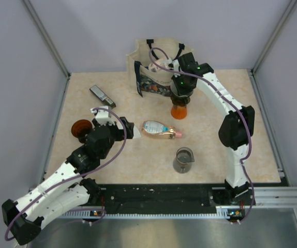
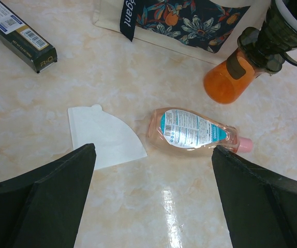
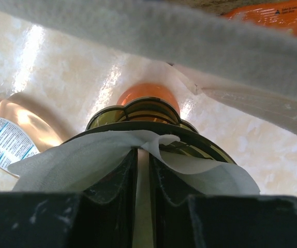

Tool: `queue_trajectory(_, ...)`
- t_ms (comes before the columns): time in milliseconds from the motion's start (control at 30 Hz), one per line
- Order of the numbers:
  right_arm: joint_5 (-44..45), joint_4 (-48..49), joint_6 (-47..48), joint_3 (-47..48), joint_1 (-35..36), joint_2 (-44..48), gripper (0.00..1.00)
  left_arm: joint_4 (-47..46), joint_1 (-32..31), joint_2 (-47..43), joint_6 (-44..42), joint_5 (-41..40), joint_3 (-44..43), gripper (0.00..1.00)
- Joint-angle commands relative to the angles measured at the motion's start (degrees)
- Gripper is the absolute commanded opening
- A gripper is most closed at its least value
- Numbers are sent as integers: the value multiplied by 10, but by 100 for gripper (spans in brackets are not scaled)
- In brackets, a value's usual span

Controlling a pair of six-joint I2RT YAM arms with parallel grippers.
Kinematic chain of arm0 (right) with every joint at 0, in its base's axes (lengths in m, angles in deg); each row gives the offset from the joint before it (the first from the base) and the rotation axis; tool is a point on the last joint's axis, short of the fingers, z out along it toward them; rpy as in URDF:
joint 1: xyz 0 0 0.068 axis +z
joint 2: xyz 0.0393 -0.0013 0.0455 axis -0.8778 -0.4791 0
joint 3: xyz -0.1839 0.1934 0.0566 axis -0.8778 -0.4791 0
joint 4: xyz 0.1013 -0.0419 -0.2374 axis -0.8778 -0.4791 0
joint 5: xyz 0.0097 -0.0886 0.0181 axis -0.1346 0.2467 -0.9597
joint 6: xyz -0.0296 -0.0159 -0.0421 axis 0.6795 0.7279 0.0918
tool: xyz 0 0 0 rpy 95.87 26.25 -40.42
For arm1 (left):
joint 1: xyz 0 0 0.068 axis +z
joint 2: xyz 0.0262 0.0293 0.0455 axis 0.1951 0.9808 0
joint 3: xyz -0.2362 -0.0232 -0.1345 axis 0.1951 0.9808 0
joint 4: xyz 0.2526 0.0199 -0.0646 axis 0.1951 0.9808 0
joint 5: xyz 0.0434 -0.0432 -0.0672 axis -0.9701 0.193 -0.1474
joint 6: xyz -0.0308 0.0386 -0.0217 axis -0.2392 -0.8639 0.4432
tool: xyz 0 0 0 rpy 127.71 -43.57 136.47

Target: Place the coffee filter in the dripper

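Observation:
My right gripper [image 3: 144, 155] is shut on a white coffee filter [image 3: 71, 165], pinching its middle just over the dark dripper [image 3: 190, 137]. The dripper sits on an orange carafe [image 3: 148, 93]. From above, the right gripper [image 1: 182, 88] hangs over the dripper and carafe [image 1: 179, 111]. A second, flat white filter [image 2: 104, 135] lies on the table. My left gripper [image 2: 152, 150] is open and empty above the table beside it, and also shows in the top view [image 1: 129, 130].
A peach lotion bottle [image 2: 192, 129] lies beside the flat filter. A floral tote bag [image 1: 156, 72] stands at the back, its strap crossing the right wrist view. There is a black box [image 1: 101, 94], a brown cup [image 1: 80, 127] and a glass beaker [image 1: 183, 159].

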Motion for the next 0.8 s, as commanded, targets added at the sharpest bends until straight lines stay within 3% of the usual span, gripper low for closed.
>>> queue_trajectory(0,0,3,7,-8,3,-7,16,-14,2,1,-7,-11,-2,99)
queue_trajectory(500,-2,3,4,13,3,-7,30,-13,2,2,-6,-10,-3,99)
queue_trajectory(667,-1,3,4,16,3,-7,30,-10,2,-1,-6,-11,-3,99)
queue_trajectory(767,1,2,4,16,3,-8,22,-10,2,-3,-4,-10,-2,99)
